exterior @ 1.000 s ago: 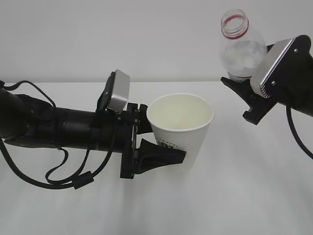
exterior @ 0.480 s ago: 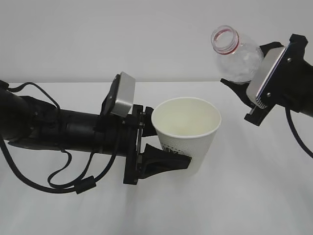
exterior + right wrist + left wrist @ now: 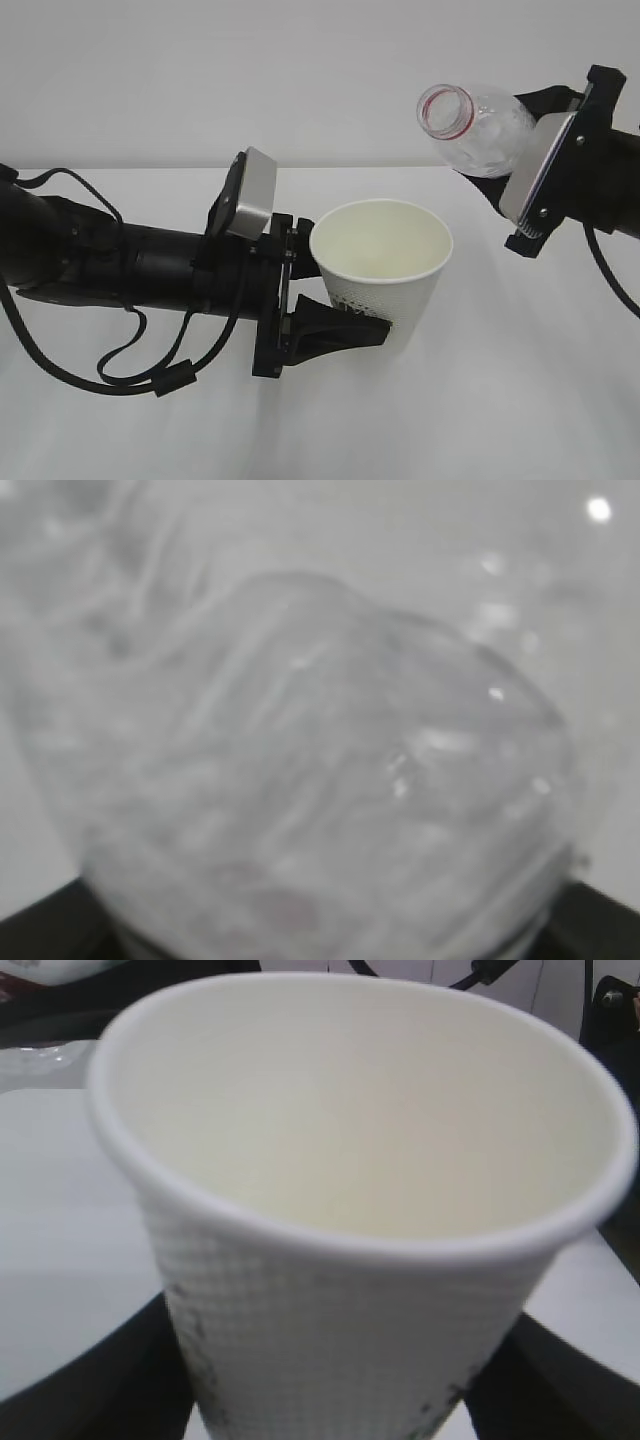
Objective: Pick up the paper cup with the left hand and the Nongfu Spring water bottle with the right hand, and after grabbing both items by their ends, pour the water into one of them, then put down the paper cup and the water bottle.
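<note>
The white paper cup (image 3: 385,265) stands upright in the air above the table, mouth up, dark print low on its side. My left gripper (image 3: 350,295) is shut on its lower body, one black finger (image 3: 335,330) in front. In the left wrist view the cup (image 3: 370,1210) fills the frame between both fingers (image 3: 95,1390) and its inside looks pale and dry. The clear Nongfu Spring water bottle (image 3: 485,130) is tilted, its open red-ringed mouth (image 3: 445,110) pointing left, above and right of the cup. My right gripper (image 3: 510,145) is shut on the bottle (image 3: 320,760). No water shows.
The white table (image 3: 500,390) lies under both arms, with a plain white wall behind. Black cables (image 3: 140,365) loop beneath the left arm. The right arm's body (image 3: 590,170) comes in from the right edge.
The bottle has tipped further over, and its mouth has swung left and down towards the cup. The cup shifted slightly right a second ago, then stayed still.
</note>
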